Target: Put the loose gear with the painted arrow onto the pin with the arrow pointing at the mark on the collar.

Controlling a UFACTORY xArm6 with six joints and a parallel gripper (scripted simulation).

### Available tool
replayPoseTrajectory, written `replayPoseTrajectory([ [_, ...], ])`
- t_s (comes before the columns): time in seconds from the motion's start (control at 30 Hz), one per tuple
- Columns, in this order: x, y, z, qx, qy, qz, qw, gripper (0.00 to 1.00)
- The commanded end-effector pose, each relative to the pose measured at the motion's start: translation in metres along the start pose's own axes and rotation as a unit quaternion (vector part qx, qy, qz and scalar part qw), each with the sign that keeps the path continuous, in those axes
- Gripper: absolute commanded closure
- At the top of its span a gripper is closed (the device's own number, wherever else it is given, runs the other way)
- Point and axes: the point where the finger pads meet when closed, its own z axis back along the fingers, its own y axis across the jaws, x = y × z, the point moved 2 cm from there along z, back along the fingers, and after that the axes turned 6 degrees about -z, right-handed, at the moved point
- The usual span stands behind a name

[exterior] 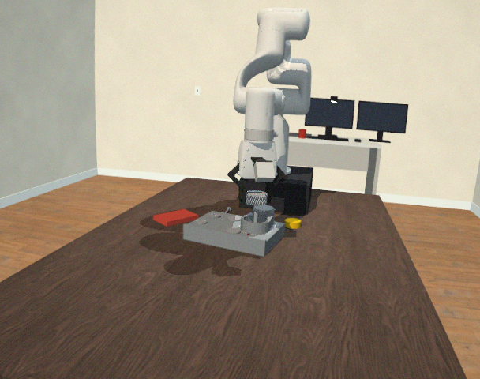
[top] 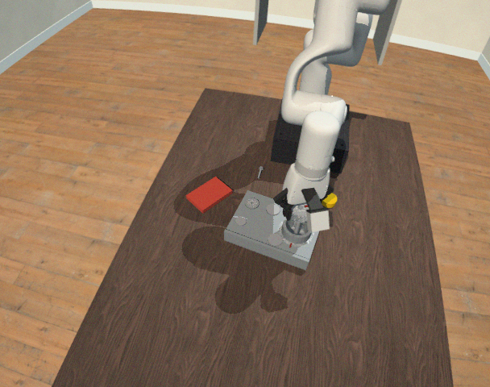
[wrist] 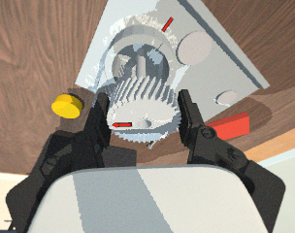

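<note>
My gripper (wrist: 144,102) is shut on the loose toothed gear (wrist: 144,112) and holds it level in the air. The gear's red arrow (wrist: 122,124) points left in the wrist view. Below it the grey timing case (top: 270,228) carries a round collar (wrist: 138,53) with the upright pin (wrist: 140,63) inside it. The red mark (wrist: 167,24) sits on the collar's rim at the upper right of the wrist view. In the exterior view the held gear (exterior: 256,198) hangs a little above the pin (exterior: 255,216), and a second gear (exterior: 264,212) sits behind the collar.
A red flat block (top: 209,193) lies left of the case. A yellow disc (top: 329,201) lies at its right, near my wrist. A small bolt (top: 259,171) lies behind the case. My arm's black base (top: 308,143) stands at the back.
</note>
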Motion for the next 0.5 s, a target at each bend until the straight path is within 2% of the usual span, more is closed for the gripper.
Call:
replayPoseTrajectory([
  [0.0, -0.0022, 0.0002, 0.0015, 0.001, 0.002, -0.033, 0.999, 1.00],
  [0.27, -0.0022, 0.0002, 0.0015, 0.001, 0.002, -0.103, 0.995, 1.00],
  [0.47, -0.0022, 0.0002, 0.0015, 0.001, 0.002, -0.197, 0.980, 1.00],
])
